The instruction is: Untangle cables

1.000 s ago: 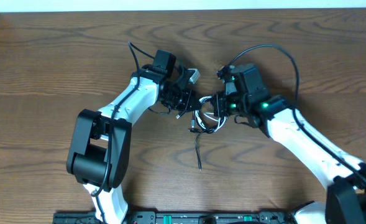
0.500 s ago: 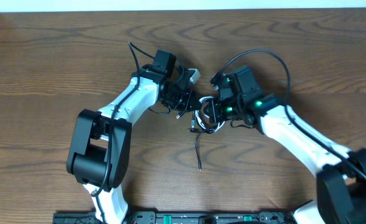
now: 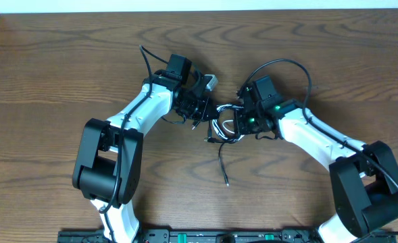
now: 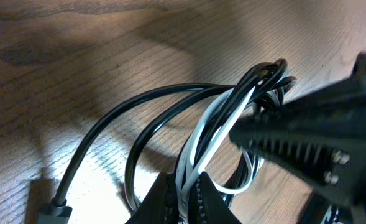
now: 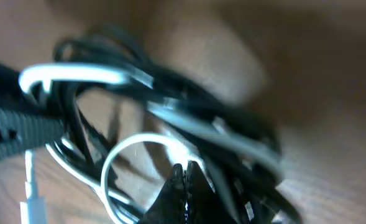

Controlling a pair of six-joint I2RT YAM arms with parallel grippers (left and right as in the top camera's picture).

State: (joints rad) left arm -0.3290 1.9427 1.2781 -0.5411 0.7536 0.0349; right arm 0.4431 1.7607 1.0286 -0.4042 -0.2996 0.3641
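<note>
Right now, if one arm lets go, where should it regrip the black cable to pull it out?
Probably the free tail of the black cable, which runs out of the tangle toward the robot's base and ends in a plug. It lies alone, flat on the table, clear of the white cable. Come straight down, jaws across the cord, just short of the plug.

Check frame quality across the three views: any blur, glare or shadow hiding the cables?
Overhead: sharp and evenly lit, but the cables are only a small knot. Left wrist: crisp on the white cable and black cable, with a broad shadow across the table above a bright patch. Right wrist: heavily blurred and dim, strands smeared.
</note>
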